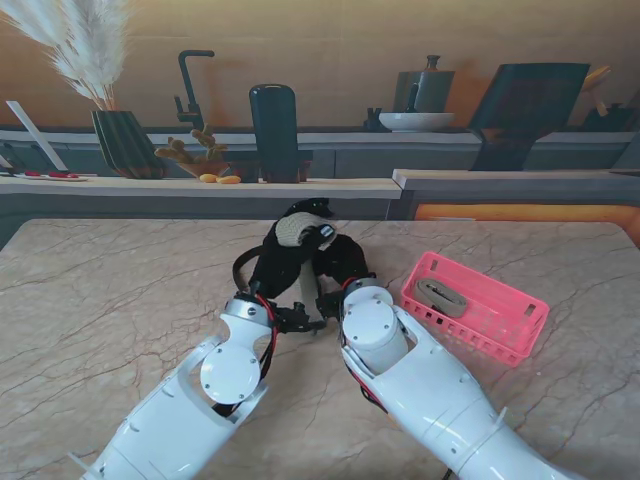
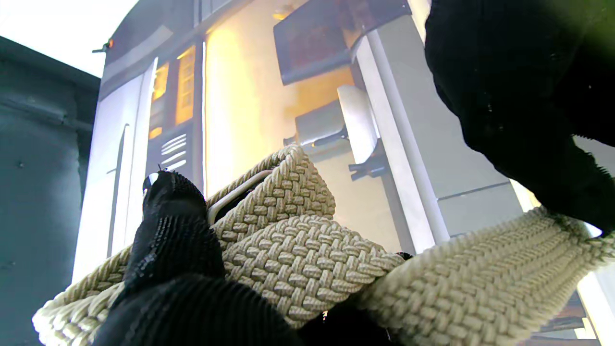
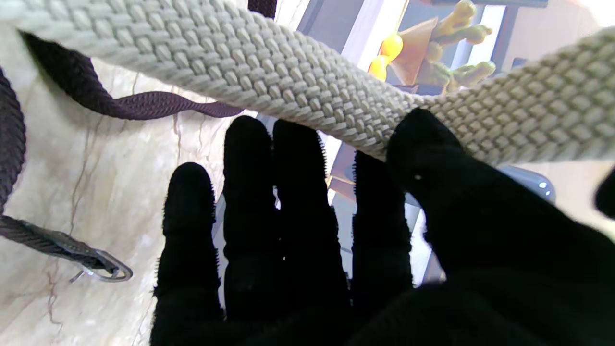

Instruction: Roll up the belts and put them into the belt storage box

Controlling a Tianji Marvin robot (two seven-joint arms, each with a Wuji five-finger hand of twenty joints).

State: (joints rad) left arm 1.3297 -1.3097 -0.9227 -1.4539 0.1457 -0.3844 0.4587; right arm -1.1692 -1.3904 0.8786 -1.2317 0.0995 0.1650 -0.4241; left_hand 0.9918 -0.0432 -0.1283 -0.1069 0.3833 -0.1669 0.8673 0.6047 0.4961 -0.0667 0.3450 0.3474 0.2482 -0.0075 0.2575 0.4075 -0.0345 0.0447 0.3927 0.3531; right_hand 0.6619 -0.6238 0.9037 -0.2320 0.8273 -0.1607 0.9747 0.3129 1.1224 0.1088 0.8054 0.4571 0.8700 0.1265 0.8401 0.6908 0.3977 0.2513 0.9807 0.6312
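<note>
Nearest, arms: both white arms rise from the near corners of the stand view and meet over the middle of the marble desk (image 1: pixel 110 300).
Left hand (image 1: pixel 272 262): black-gloved, raised off the desk; its fingers (image 2: pixel 173 230) are part open at the cream belt (image 1: pixel 294 231), with a fingertip pressed on the outer turn of the coil.
Cream belt, coiled part: woven braid wound in a partial roll (image 2: pixel 288 240) held at the left fingertips, clear of the desk.
Cream belt, free part: one length runs from the roll across to the right hand (image 1: pixel 338 262).
Right hand: black-gloved, just beside the left hand; the four fingers (image 3: pixel 250 192) lie straight and slightly apart under the belt strip (image 3: pixel 288 81), while the thumb touches the strip's edge. Whether it truly grips the belt cannot be told.
Dark belt (image 1: pixel 243 265): lies loose on the desk around and under the hands; its metal buckle (image 3: pixel 103 269) rests flat on the marble.
Belt storage box (image 1: pixel 476 306): pink slotted basket on the desk to the right of the hands, well apart from them.
Rolled belt in box (image 1: pixel 440 296): a tan coil lies in the box's left end.
</note>
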